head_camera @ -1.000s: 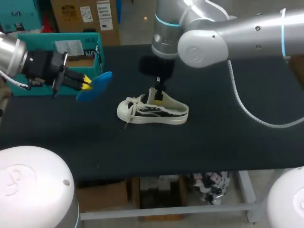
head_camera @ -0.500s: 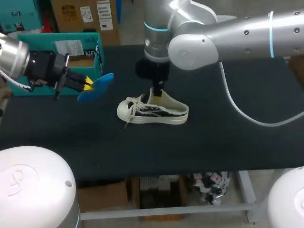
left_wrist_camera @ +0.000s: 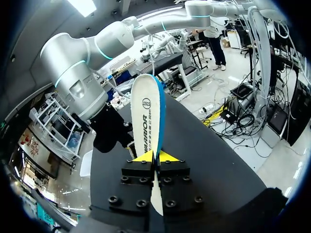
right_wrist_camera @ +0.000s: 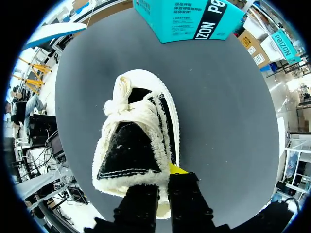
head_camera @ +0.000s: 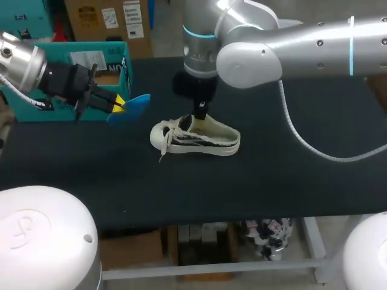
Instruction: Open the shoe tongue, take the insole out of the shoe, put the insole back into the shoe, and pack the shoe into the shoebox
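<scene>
We clamp the insole (left_wrist_camera: 147,109) in the left gripper (left_wrist_camera: 155,157), aloft, and pinch the tongue (right_wrist_camera: 127,150) of the shoe (head_camera: 195,139) in the right gripper (right_wrist_camera: 164,178).

Cannot see the stretch of the insole (left_wrist_camera: 147,111) clamped inside the left gripper (left_wrist_camera: 155,158); cannot see the heel of the shoe (right_wrist_camera: 141,126) beneath the right gripper (right_wrist_camera: 163,180); cannot make out much of the shoebox (head_camera: 125,72) behind the left arm (head_camera: 24,57) in the head view.

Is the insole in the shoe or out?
Out. The left gripper is shut on the blue-edged insole, held in the air apart from the shoe.
</scene>
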